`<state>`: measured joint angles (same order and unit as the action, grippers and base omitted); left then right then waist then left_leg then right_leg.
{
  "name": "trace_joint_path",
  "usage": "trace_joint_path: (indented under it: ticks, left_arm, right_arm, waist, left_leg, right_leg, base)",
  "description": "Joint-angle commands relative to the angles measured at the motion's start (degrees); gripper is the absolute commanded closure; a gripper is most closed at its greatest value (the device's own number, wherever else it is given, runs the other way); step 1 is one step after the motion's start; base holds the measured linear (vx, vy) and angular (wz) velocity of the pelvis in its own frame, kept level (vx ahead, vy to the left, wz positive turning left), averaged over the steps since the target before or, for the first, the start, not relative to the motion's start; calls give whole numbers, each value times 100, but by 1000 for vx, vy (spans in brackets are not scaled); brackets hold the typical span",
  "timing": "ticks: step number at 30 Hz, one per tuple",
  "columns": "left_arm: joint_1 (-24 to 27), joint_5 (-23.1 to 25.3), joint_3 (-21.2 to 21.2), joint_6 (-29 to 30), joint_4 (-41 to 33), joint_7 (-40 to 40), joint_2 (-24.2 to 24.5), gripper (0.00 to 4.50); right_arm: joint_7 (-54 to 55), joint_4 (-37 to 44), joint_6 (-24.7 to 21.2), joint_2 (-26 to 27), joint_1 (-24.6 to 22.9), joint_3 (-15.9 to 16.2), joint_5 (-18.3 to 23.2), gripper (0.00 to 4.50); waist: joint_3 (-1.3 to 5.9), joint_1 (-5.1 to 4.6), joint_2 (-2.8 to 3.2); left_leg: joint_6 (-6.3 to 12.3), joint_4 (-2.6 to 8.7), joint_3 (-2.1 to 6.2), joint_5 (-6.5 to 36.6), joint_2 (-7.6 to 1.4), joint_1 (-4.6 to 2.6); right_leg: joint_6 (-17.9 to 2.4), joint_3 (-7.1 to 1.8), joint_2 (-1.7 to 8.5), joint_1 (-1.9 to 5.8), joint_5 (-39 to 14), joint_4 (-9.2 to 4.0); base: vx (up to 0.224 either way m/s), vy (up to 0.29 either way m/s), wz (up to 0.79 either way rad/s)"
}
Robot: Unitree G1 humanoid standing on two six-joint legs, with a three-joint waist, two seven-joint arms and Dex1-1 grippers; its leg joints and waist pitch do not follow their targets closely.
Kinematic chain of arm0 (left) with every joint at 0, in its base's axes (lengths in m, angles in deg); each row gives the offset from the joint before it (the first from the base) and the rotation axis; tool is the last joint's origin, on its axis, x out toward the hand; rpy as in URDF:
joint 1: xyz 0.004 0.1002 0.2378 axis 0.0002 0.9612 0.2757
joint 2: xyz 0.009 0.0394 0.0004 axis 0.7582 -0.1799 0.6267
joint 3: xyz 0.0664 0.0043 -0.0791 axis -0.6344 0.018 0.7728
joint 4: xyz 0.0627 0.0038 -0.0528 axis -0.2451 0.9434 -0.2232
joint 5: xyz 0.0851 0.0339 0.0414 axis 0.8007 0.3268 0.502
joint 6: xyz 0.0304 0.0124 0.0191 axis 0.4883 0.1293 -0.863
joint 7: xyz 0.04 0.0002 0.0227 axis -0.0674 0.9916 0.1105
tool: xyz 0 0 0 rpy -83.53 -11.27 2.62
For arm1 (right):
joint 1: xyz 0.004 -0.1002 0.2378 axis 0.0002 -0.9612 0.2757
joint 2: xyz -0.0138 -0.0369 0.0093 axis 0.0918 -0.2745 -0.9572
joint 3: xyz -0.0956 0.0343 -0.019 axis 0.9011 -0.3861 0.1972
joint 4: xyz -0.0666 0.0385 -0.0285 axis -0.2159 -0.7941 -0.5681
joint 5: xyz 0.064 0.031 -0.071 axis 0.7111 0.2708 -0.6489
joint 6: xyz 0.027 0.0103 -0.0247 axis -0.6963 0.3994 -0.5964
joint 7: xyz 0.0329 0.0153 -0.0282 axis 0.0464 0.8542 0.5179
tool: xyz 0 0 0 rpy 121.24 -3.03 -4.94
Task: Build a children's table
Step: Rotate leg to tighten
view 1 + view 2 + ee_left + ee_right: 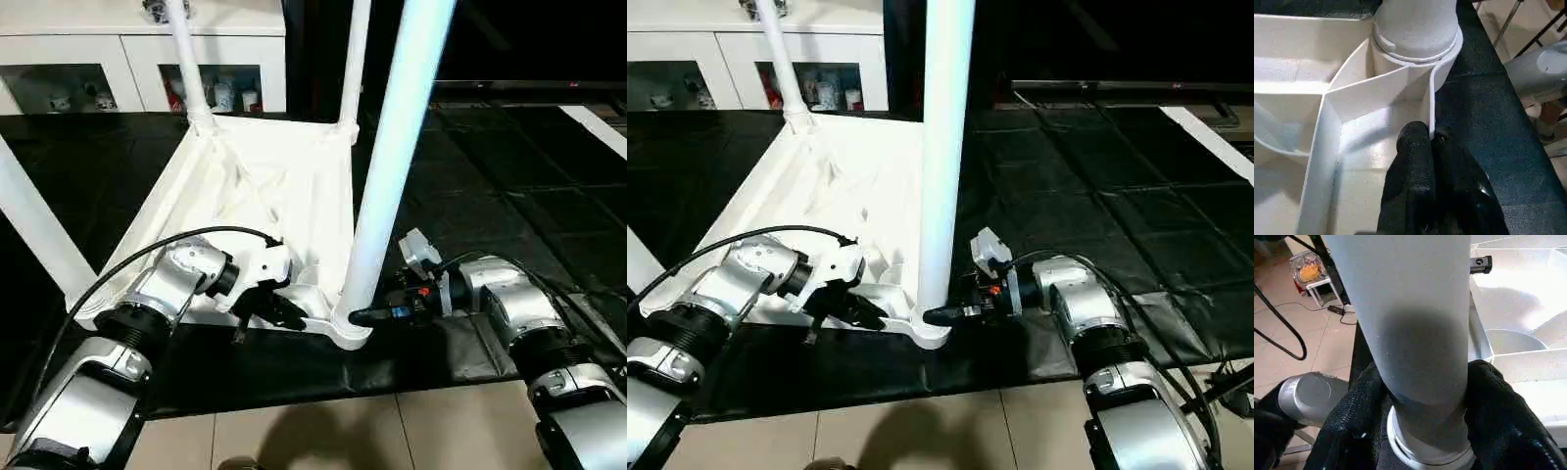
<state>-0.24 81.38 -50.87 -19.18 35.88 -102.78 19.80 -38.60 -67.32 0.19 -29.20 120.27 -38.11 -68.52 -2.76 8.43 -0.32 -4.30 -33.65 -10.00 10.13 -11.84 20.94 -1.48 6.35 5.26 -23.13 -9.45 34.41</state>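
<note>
Right gripper (pixel 1420 431) clasped smooth tapered round leg (pixel 392 166) at its socket | left gripper (pixel 1425 161) pinched thin ribbed rim of glossy white tabletop (pixel 265 186) | black mat (pixel 509 186) beneath

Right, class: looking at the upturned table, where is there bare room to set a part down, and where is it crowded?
Free: the black mat right of the table top, and the tiled floor in front. Crowded: the near corner, where the left claw pinches the rim and the right claw grips the leg.
</note>
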Motion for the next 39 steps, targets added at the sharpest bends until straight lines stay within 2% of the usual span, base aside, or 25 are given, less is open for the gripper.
trace_joint_path:
  ticks: [1, 4, 6, 7, 8, 10, 11, 12, 13, 15, 17, 18, 20, 21, 24, 25, 26, 28, 29, 30, 32, 33, 35, 37, 39]
  left_arm:
    - [-30, 75, -61, 307, 74, 240, -173, 450]
    - [-76, 7, 137, 557, 142, 755, -368, 450]
    - [-158, -36, 349, 843, 235, 1403, -604, 450]
    - [-199, -79, 461, 1011, 269, 1708, -732, 450]
    - [-228, -147, 579, 1188, 275, 1975, -862, 450]
    - [-247, -268, 786, 1496, 222, 2502, -1164, 450]
    - [-248, -292, 827, 1555, 206, 2613, -1230, 450]
    - [-248, -292, 827, 1555, 206, 2613, -1230, 450]
    - [-240, -301, 880, 1647, 184, 2843, -1351, 450]
    - [-234, -363, 1056, 1821, 160, 3431, -1688, 450]
    - [-246, -336, 1160, 1871, 167, 3917, -1933, 450]
    - [-254, -316, 1163, 1869, 177, 3992, -1977, 450]
    - [-278, -265, 1168, 1857, 205, 4178, -2091, 450]
    - [-307, -227, 1138, 1829, 225, 4197, -2115, 450]
    - [-322, -181, 1125, 1843, 207, 4230, -2130, 450]
    - [-353, -121, 1087, 1894, 150, 4159, -2038, 450]
    - [-361, -106, 1088, 1923, 121, 4152, -2006, 450]
    - [-369, -77, 1055, 1887, 91, 4058, -1922, 450]
    - [-369, -77, 1055, 1887, 91, 4058, -1922, 450]
    - [-398, -72, 1029, 1838, 0, 3875, -1752, 450]
    - [-396, -128, 1060, 1864, -117, 3702, -1595, 450]
    - [-393, -139, 1068, 1884, -138, 3688, -1577, 450]
    - [-344, -179, 1066, 1811, -244, 3509, -1461, 450]
    - [-239, -242, 1083, 1821, -405, 3231, -1261, 450]
    - [-86, -274, 1022, 1726, -606, 2886, -1061, 450]
  right_arm:
    - [-172, 299, -166, 37, -205, 54, 188, 243]
    - [314, 539, -244, 205, -450, -63, 241, 247]
    - [1188, 622, -343, 476, -605, -167, 111, 248]
    - [1738, 622, -409, 641, -656, -206, -14, 249]
    - [2257, 606, -369, 809, -702, -243, -143, 250]
    - [3370, 506, -482, 1220, -741, -360, -342, 251]
    - [3603, 481, -517, 1310, -745, -388, -378, 252]
    - [3603, 481, -517, 1310, -745, -388, -378, 253]
    - [4045, 394, -596, 1492, -705, -450, -422, 254]
    - [5069, 140, -693, 1907, -502, -604, -513, 255]
    - [5719, 34, -819, 2205, -343, -722, -528, 255]
    - [5781, 36, -832, 2257, -321, -725, -529, 255]
    - [5897, 56, -859, 2387, -270, -708, -545, 255]
    - [5919, 61, -832, 2431, -242, -688, -559, 255]
    - [5981, 94, -797, 2474, -238, -676, -608, 185]
    - [6036, 197, -774, 2486, -247, -705, -607, 183]
    - [6067, 221, -767, 2484, -244, -719, -623, 175]
    - [6049, 273, -765, 2448, -253, -740, -619, 140]
    - [6049, 273, -765, 2448, -253, -740, -619, 140]
    - [5907, 496, -813, 2300, -292, -745, -566, 128]
    - [5597, 799, -852, 2086, -388, -651, -537, 117]
    - [5554, 848, -857, 2051, -405, -630, -535, 103]
    - [5291, 1104, -969, 1874, -502, -544, -488, 89]
    - [4863, 1529, -1150, 1587, -668, -486, -328, 70]
    - [4446, 1877, -1271, 1301, -822, -430, -215, 44]
  waist:
    - [405, -45, 41]
    - [399, -36, 48]
    - [371, -35, 47]
    - [333, -93, 19]
    - [299, -141, 33]
    - [270, -271, 21]
    - [270, -365, 14]
    - [275, -403, 23]
    - [279, -447, 73]
    - [288, -544, 95]
    - [274, -640, 35]
    - [282, -639, 58]
    - [275, -677, 63]
    - [279, -679, 36]
    - [290, -661, 66]
    - [296, -668, 15]
    - [311, -646, 45]
    - [312, -641, 47]
    - [309, -631, 33]
    - [307, -644, -72]
    - [328, -607, -29]
    - [337, -603, -30]
    - [389, -567, -52]
    - [402, -539, -47]
    - [404, -514, 0]
  left_leg:
    - [272, 373, 2, 1102, -210, -98]
    - [242, 381, 8, 1219, -213, -95]
    - [188, 394, 3, 1352, -211, -114]
    - [45, 428, 34, 1671, -174, -106]
    - [-49, 440, 56, 1904, -155, -141]
    - [-177, 441, 90, 2177, -125, -177]
    - [-187, 433, 123, 2276, -100, -159]
    - [-157, 432, 136, 2311, -93, -154]
    - [-102, 443, 154, 2319, -94, -121]
    - [-87, 462, 169, 2435, -113, -164]
    - [-16, 424, 148, 2497, -63, -185]
    - [11, 413, 145, 2483, -57, -209]
    - [100, 432, 143, 2502, -54, -171]
    - [115, 436, 136, 2483, -58, -172]
    - [160, 465, 128, 2386, -77, -166]
    - [179, 469, 114, 2311, -84, -155]
    - [189, 476, 115, 2200, -91, -147]
    - [200, 484, 109, 2100, -102, -127]
    - [227, 487, 93, 2007, -101, -122]
    - [265, 483, 75, 1934, -97, -116]
    - [259, 484, 78, 1774, -112, -106]
    - [265, 487, 82, 1643, -118, -81]
    - [359, 448, 47, 1138, -142, -64]
    - [480, 423, 32, 858, -129, -37]
    - [610, 408, 15, 683, -138, -28]
  right_leg:
    - [-1311, -328, 362, 314, -1142, -361]
    - [-1326, -327, 370, 314, -1215, -367]
    - [-1259, -328, 365, 293, -1430, -404]
    - [-1034, -306, 384, 319, -2188, -461]
    - [-814, -291, 402, 289, -2797, -535]
    - [-551, -245, 408, 260, -3471, -629]
    - [-377, -184, 413, 283, -3774, -692]
    - [-307, -156, 415, 294, -3846, -723]
    - [-232, -125, 413, 324, -3823, -755]
    - [-357, -101, 395, 291, -3488, -760]
    - [-367, -72, 370, 252, -3563, -804]
    - [-374, -83, 381, 236, -3567, -806]
    - [-305, -86, 363, 252, -3577, -814]
    - [-291, -96, 361, 246, -3554, -818]
    - [-369, -141, 367, 246, -3314, -786]
    - [-408, -164, 364, 243, -3204, -773]
    - [-478, -185, 375, 259, -3052, -734]
    - [-541, -203, 377, 266, -2892, -715]
    - [-598, -219, 378, 272, -2797, -701]
    - [-585, -223, 372, 273, -2845, -698]
    - [-562, -259, 402, 284, -2791, -678]
    - [-593, -265, 397, 312, -2597, -650]
    - [-856, -298, 367, 329, -1597, -515]
    - [-1046, -298, 362, 367, -1146, -459]
    - [-1184, -311, 356, 357, -806, -429]
  base:
    - [0, 0, 0]
    - [0, 0, 0]
    - [0, 0, 0]
    - [0, 0, 0]
    - [0, 0, 0]
    - [0, 0, 0]
    - [-50, 16, -14]
    - [-63, 30, -21]
    - [0, 0, 0]
    - [0, 0, 0]
    - [0, 0, 0]
    - [0, 0, 0]
    - [0, 0, 0]
    - [0, 0, 0]
    - [0, 0, 0]
    - [0, 0, 0]
    - [0, 0, 0]
    - [0, 0, 0]
    - [0, 0, 0]
    - [0, 0, 0]
    - [0, 0, 0]
    - [0, 0, 0]
    - [0, 0, 0]
    - [0, 0, 0]
    - [0, 0, 0]
